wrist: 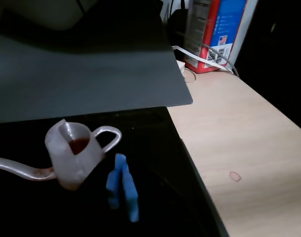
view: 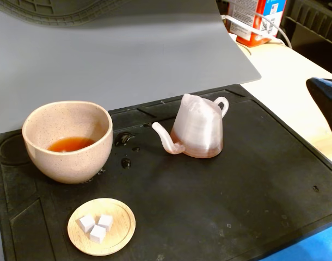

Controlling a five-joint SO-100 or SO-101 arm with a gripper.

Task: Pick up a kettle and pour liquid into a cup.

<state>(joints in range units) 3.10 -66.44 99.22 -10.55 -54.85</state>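
Pinkish plastic, our kettle (view: pixel 198 130) stands upright on the black mat (view: pixel 253 179), spout toward nine o'clock, where the cup (view: pixel 67 141) holds reddish-brown liquid (view: pixel 71 144). At six o'clock sits a wooden dish (view: pixel 102 226). In the wrist view our gripper (wrist: pixel 123 190), blue fingers nearly together, holds nothing beside the handle.

I see the translucent pinkish kettle (view: pixel 198 130) upright right of the cup (view: pixel 68 140), spout toward it, well apart. The beige speckled cup holds shallow reddish-brown liquid (view: pixel 71 144).
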